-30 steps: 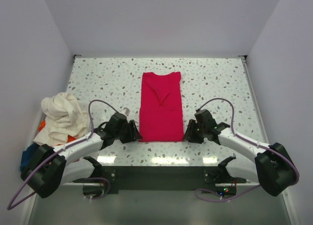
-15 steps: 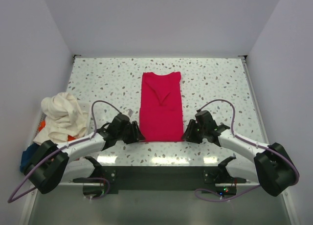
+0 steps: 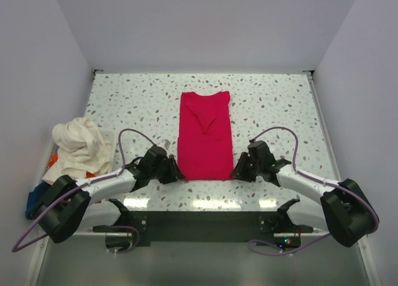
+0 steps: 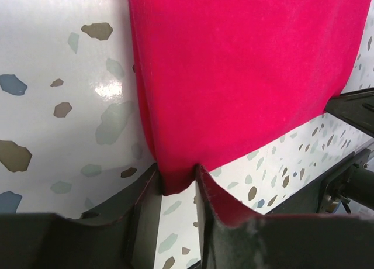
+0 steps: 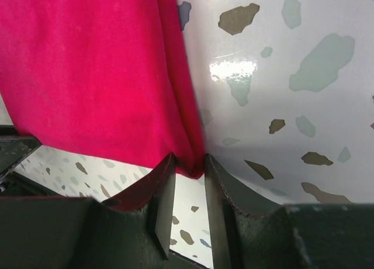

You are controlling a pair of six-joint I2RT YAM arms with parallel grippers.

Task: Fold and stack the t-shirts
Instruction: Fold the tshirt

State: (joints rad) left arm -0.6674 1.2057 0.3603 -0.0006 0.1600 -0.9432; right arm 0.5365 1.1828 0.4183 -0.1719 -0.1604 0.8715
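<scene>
The crimson red t-shirt (image 3: 204,137) lies folded in a long strip at the table's middle. My left gripper (image 3: 175,172) is at its near left corner and my right gripper (image 3: 235,172) at its near right corner. In the left wrist view my gripper (image 4: 175,184) is closing on the red corner (image 4: 234,76). In the right wrist view my gripper (image 5: 188,166) is likewise closing on the red cloth (image 5: 87,76). The cream white t-shirt (image 3: 78,146) lies crumpled at the left. Bits of the orange t-shirt (image 3: 53,158) and the dark blue t-shirt (image 3: 34,200) show beneath it.
The speckled table (image 3: 273,106) is walled at the back and both sides. The pile of crumpled shirts sits at the left edge, close to my left arm. A dark rail (image 3: 199,221) with the arm bases runs along the near edge.
The left gripper has slid a little inward onto the near left corner of the red shirt. The shirt itself has not moved.
</scene>
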